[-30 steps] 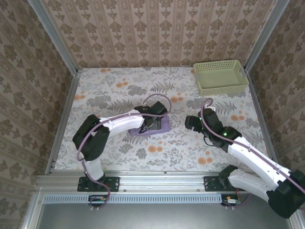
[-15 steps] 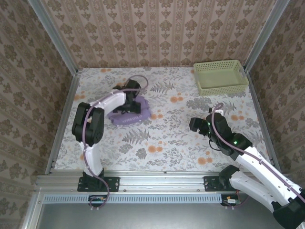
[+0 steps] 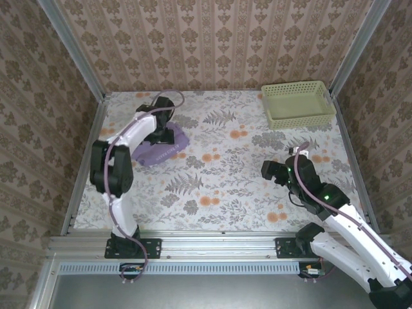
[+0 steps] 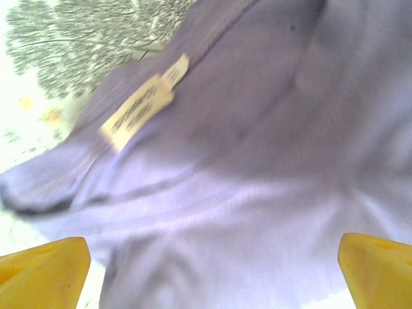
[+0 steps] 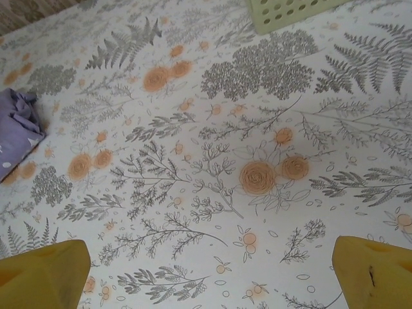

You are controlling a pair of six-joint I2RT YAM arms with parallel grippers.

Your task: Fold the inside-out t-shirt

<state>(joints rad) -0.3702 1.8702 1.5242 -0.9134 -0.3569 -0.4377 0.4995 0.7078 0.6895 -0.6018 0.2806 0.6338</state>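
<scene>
The lavender t-shirt lay as a compact bundle at the upper left of the bench, the left tool spread wide over it, the right tool spread wide at lower right.

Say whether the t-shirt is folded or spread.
Folded, not spread: the t-shirt lies as a small compact bundle; the left wrist view shows overlapping layers.

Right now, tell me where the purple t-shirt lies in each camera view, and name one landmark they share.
Top external: t-shirt left of centre, toward the back.
Left wrist: t-shirt across centre and right, its label upper left.
Right wrist: t-shirt at the left edge.
Shared landmark: the fern-and-flower table cover.
</scene>
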